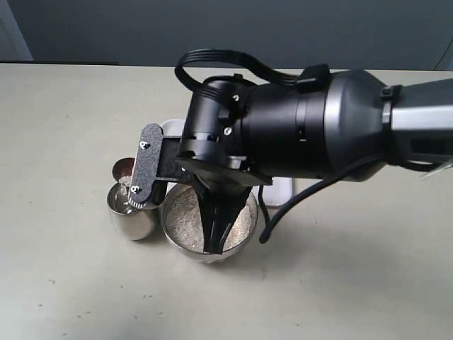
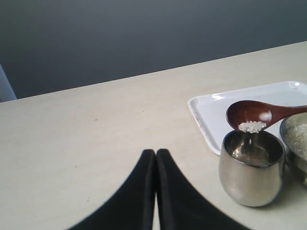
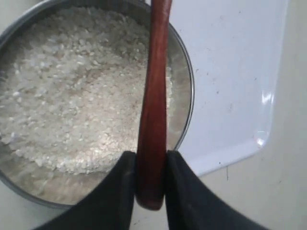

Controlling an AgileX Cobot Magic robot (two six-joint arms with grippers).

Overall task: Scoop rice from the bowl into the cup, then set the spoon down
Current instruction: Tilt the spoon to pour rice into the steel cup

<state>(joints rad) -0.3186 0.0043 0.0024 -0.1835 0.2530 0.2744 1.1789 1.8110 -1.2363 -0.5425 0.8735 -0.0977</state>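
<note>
One reddish-brown wooden spoon [image 2: 254, 114], pinched by right gripper [image 3: 151, 160]; one small steel cup [image 2: 251, 177]; one wide steel bowl [image 3: 181, 120]; left gripper [image 2: 155, 158] pressed together.

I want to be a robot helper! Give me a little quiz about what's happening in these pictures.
1. Fill in: the rice sits at the edge of the tipped spoon, right above the ___, which stands next to the bowl.
2. Pick one: the right end effector is shut on A) the bowl, B) the spoon's handle, C) nothing.
3. True or false: the left end effector is holding the spoon.

Key
1. cup
2. B
3. False: it is shut with nothing in it, above the bare table.
</note>
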